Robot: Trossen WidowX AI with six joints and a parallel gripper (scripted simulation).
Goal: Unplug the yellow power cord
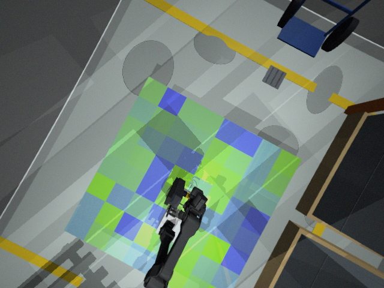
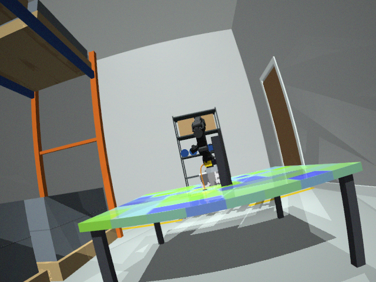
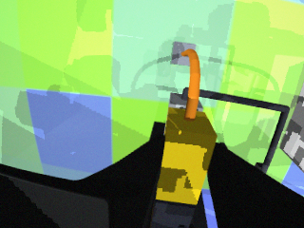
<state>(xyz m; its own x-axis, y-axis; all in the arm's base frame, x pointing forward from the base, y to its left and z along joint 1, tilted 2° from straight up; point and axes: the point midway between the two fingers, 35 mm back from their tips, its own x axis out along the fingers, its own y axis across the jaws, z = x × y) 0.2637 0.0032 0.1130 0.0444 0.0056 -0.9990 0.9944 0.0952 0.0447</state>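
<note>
Item: yellow plug [image 3: 184, 155], clamped in the jaws above the counter [image 2: 273, 185].

Step in hand: gripping the plug, orange cord [image 3: 193, 83] trailing down to the patchwork surface (power strip not clearly made out). Next, by judgement: pull it free, open, withdraw. Room: grey walls, brown door [image 2: 281, 121], shelving rack [image 2: 185, 142].

Plug [image 3: 184, 159] yellow; cord [image 3: 193, 85] orange; fingers black; worktop [image 2: 273, 182] green, blue, pale-teal patchwork squares; worktop legs [image 2: 352, 218] dark grey.
</note>
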